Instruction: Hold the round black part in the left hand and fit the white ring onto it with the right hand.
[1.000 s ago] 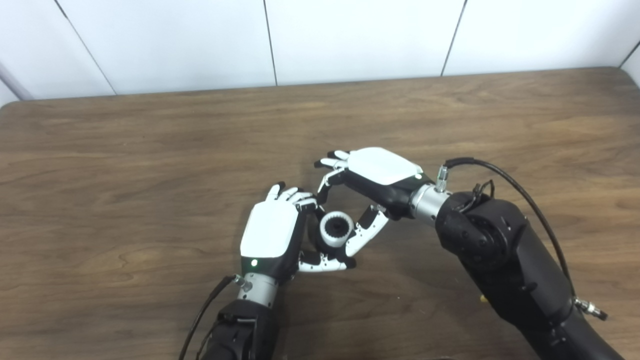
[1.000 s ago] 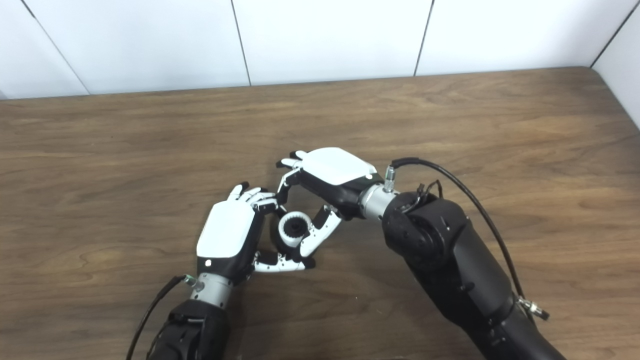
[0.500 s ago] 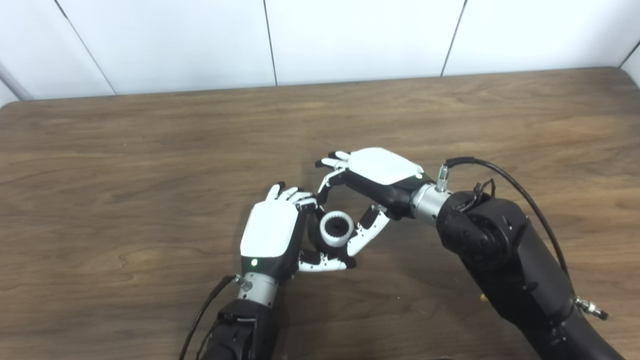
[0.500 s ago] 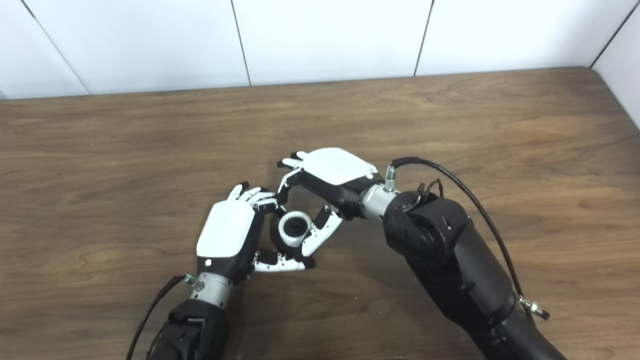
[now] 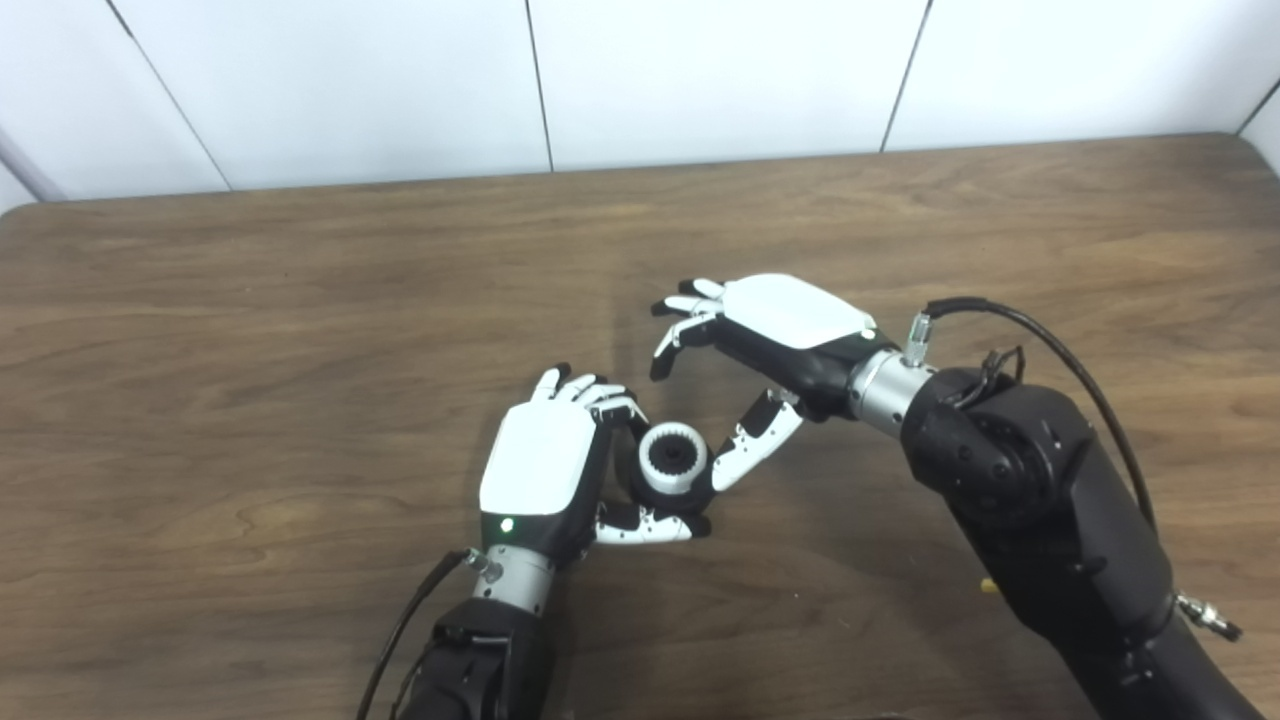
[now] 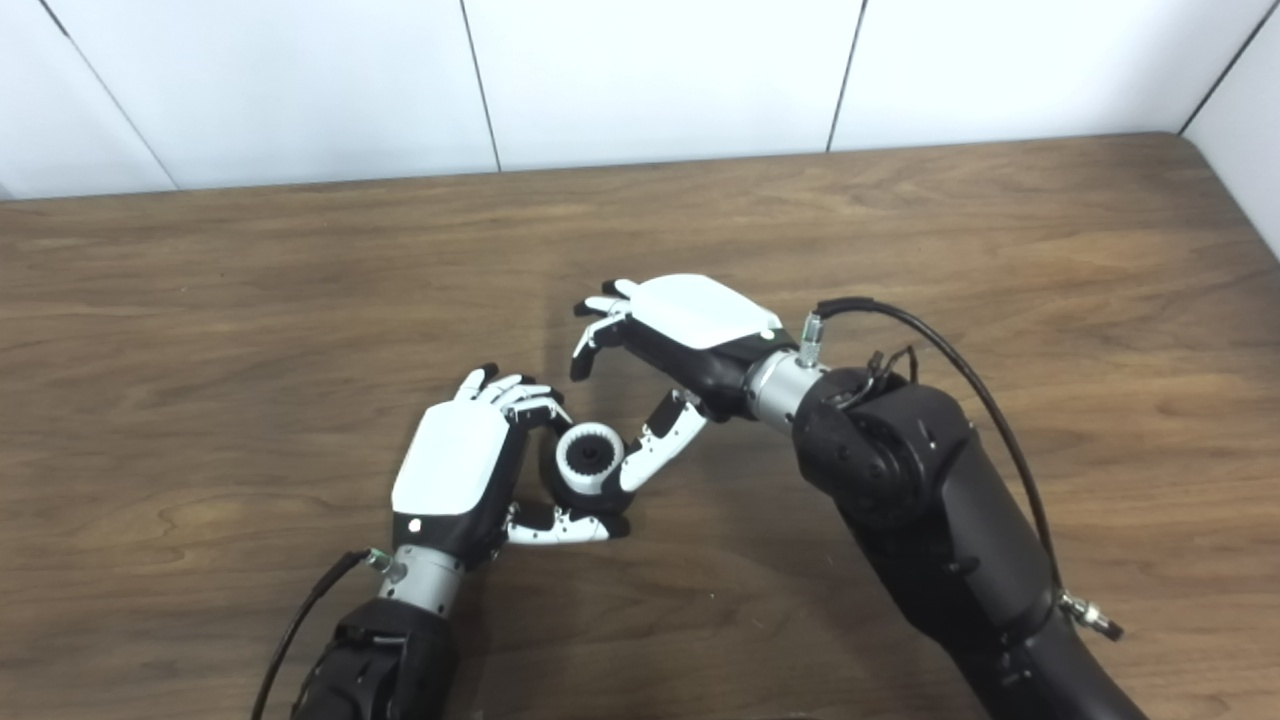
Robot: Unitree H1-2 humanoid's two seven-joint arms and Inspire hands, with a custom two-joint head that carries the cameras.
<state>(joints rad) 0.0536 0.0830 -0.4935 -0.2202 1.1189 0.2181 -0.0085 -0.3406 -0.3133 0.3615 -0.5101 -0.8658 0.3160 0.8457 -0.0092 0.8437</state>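
Note:
My left hand (image 5: 545, 465) is shut on the round black part (image 5: 632, 470), held just above the table with fingers and thumb wrapped around it. The white ring (image 5: 672, 459), toothed inside with a dark centre, sits on the part's upward-facing end. It also shows in the right eye view (image 6: 588, 459). My right hand (image 5: 765, 345) is open and holds nothing. It hovers up and to the right of the ring, fingers spread, with its thumb (image 5: 745, 450) close beside the ring's right edge.
The wooden table (image 5: 250, 330) runs back to a white panelled wall. Its right edge shows in the right eye view (image 6: 1235, 215). A black cable (image 5: 1040, 350) loops over my right forearm, and another hangs from my left wrist (image 5: 400, 630).
My right hand has drawn back up and to the right, away from the ring, and its fingers have spread. My left hand, the part and the ring have stayed put.

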